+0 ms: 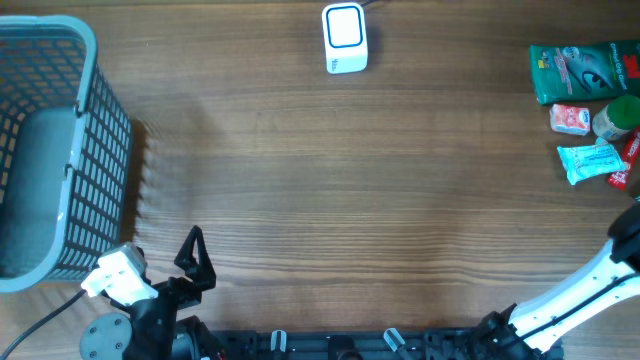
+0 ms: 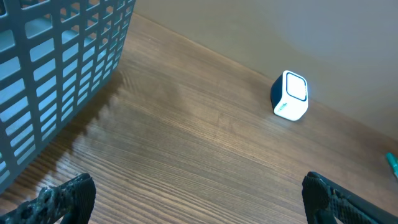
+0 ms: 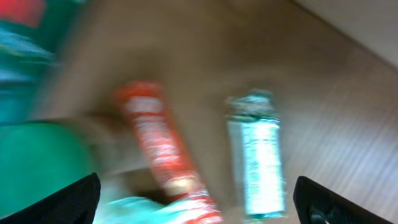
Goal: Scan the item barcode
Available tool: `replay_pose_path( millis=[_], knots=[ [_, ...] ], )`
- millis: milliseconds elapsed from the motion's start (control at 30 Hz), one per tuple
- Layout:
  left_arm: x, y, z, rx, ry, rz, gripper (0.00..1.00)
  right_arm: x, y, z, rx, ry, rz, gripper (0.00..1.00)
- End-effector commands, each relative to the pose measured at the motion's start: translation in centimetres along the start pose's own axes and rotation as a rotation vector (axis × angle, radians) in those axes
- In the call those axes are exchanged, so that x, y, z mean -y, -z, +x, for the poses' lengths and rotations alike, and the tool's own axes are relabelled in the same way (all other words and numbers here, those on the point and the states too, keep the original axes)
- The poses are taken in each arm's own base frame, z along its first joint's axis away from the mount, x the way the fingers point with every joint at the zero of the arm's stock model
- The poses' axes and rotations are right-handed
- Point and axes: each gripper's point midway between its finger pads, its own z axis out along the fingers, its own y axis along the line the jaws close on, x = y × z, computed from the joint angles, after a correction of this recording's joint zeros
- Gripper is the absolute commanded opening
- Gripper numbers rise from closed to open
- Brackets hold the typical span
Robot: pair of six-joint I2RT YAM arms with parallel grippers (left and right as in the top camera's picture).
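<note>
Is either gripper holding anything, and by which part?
Nothing is held. The left gripper is open over the table; the right gripper is open above a blurred red packet and small bottle.

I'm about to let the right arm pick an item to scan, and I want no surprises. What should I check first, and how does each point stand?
1. Right gripper open, nothing between its fingers: ok.
2. Red stick pack sharp in the right wrist view: not ok, blurred.
3. Where its barcode is: cannot tell.
4. Scanner unblocked: ok.
5. Left gripper open and empty: ok.
</note>
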Motion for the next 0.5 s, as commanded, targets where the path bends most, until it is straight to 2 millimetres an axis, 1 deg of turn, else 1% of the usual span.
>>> replay_pose_path(
  millis=[0, 33, 67, 100, 133, 200, 233, 267, 333, 400, 433, 467],
  knots=[
    [0.1, 0.0, 0.0, -0.002, 0.006, 0.006, 1.0, -10.2, 12.8, -2.5, 0.189, 0.053, -0.405, 1.0],
    [0.1, 0.0, 0.0, -0.002, 0.006, 0.006, 1.0, -11.8, 15.8, -2.4, 0.244, 0.095, -0.428, 1.0],
    [0.1, 0.0, 0.0, -0.002, 0.006, 0.006, 1.0, -12.7, 18.0, -2.1, 0.283, 0.132, -0.441, 1.0],
    [0.1, 0.0, 0.0, -0.002, 0.006, 0.006, 1.0, -14.1, 21.3, -1.4, 0.334, 0.189, -0.475, 1.0],
    [0.1, 0.0, 0.0, -0.002, 0.006, 0.006, 1.0, -15.2, 24.1, -0.7, 0.374, 0.224, -0.507, 1.0],
    [0.1, 0.0, 0.0, -0.002, 0.006, 0.006, 1.0, -16.6, 30.0, 1.4, 0.446, 0.276, -0.578, 1.0],
    [0.1, 0.0, 0.0, -0.002, 0.006, 0.006, 1.0, -16.9, 31.6, 2.2, 0.462, 0.291, -0.597, 1.0],
    [0.1, 0.0, 0.0, -0.002, 0.006, 0.006, 1.0, -17.0, 33.7, 3.3, 0.482, 0.309, -0.623, 1.0],
    [0.1, 0.0, 0.0, -0.002, 0.006, 0.006, 1.0, -16.9, 38.9, 6.7, 0.522, 0.352, -0.693, 1.0],
    [0.1, 0.0, 0.0, -0.002, 0.006, 0.006, 1.0, -16.3, 41.3, 9.1, 0.515, 0.361, -0.729, 1.0],
    [0.1, 0.0, 0.0, -0.002, 0.006, 0.006, 1.0, -15.7, 42.1, 10.5, 0.5, 0.375, -0.737, 1.0],
    [0.1, 0.0, 0.0, -0.002, 0.006, 0.006, 1.0, -15.0, 42.6, 11.7, 0.48, 0.381, -0.736, 1.0]
  ],
)
